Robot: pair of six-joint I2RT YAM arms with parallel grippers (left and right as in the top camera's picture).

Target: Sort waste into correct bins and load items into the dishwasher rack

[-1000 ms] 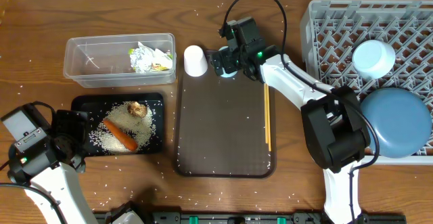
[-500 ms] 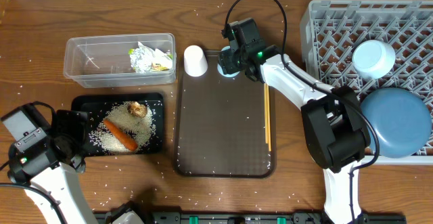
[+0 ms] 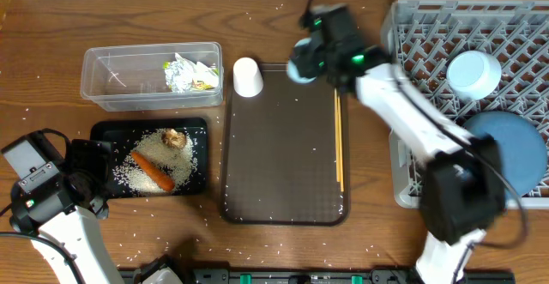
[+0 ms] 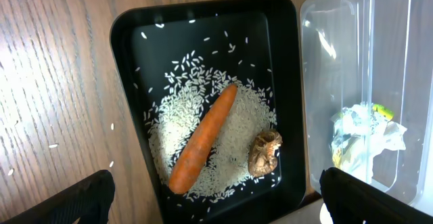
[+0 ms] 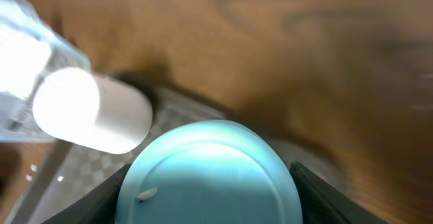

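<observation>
Your right gripper (image 3: 305,61) is clamped on the light-blue cup (image 5: 210,173), a finger on each side in the wrist view. A second ago the jaws stood wide around that cup. It now sits a bit further right and far than before, over the far edge of the brown tray (image 3: 283,164). Both views are blurred, so you can't tell if it's clear of the surface. The right arm has swung too, and its forearm now stretches out toward the dishwasher rack (image 3: 429,27).

The white cup (image 3: 247,76) is unchanged, just left of the gripper. The chopsticks (image 3: 340,147) are still along the tray's right side. The rack at far right still carries the small white bowl (image 3: 473,74) and the blue plate (image 3: 506,147).

Your left gripper (image 4: 220,204) has stayed wide open and empty above the black tray (image 4: 128,61). That bin holds the carrot (image 4: 201,139), the food lump (image 4: 264,153) and the rice (image 4: 189,82). The wrapper (image 3: 190,72) lies in the clear tub (image 3: 111,82), same as before.
</observation>
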